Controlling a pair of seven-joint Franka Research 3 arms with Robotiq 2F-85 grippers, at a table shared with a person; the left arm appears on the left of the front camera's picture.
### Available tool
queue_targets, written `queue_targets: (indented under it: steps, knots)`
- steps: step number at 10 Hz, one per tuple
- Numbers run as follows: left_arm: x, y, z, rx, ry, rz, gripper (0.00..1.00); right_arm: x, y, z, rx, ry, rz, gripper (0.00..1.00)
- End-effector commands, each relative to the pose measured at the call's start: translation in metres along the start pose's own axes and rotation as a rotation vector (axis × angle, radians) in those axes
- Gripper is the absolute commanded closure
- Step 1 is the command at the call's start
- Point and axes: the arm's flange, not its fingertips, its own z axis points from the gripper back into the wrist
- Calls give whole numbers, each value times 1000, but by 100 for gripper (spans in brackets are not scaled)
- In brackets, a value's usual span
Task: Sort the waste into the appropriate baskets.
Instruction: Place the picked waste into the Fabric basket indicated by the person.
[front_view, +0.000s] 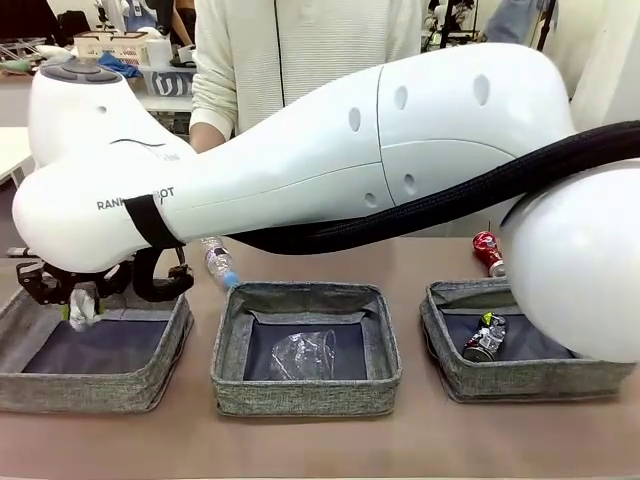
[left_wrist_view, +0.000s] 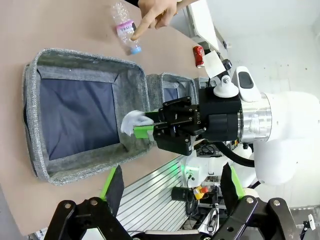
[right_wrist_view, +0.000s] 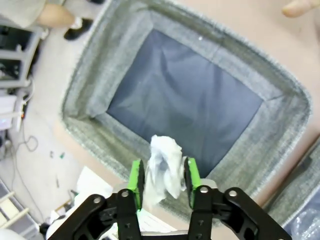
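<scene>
Right gripper (right_wrist_view: 163, 176) pinches the paper wad (right_wrist_view: 162, 157) — the left basket (right_wrist_view: 282, 97) opens at 12 o'clock beyond it; left gripper (left_wrist_view: 171, 186) gapes.

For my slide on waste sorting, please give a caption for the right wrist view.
Right tool holds a white paper wad above a grey basket.

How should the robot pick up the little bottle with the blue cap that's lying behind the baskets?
Grip the bottle around its middle, coming straight down from above. It lies on its side on the table, so one finger fits along each long side. The cap end is narrower and would probably slip.
</scene>
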Motion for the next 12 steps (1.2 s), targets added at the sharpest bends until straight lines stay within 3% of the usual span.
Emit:
queue_targets:
  steps: [1, 2, 3, 9, 10, 12]
  knots:
    - [-1, -1, 1, 13, 6, -1, 0, -3, -3, 2, 24, -12, 9, 0]
    - [-1, -1, 1, 13, 6, -1, 0, -3, -4, 1, 21, -12, 7, 5]
    - [-1, -1, 1, 13, 6, -1, 0, -3, -4, 1, 21, -12, 4, 0]
    - [-1, -1, 1, 13, 6, -1, 0, -2, -17, 14, 36, -5, -33, 0]
    - [-1, -1, 1, 13, 6, -1, 0, -3, -26, 30, 31, 0, -47, 0]
    - [-1, -1, 1, 13, 6, -1, 0, -30, -66, 120, 43, 186, -41, 0]
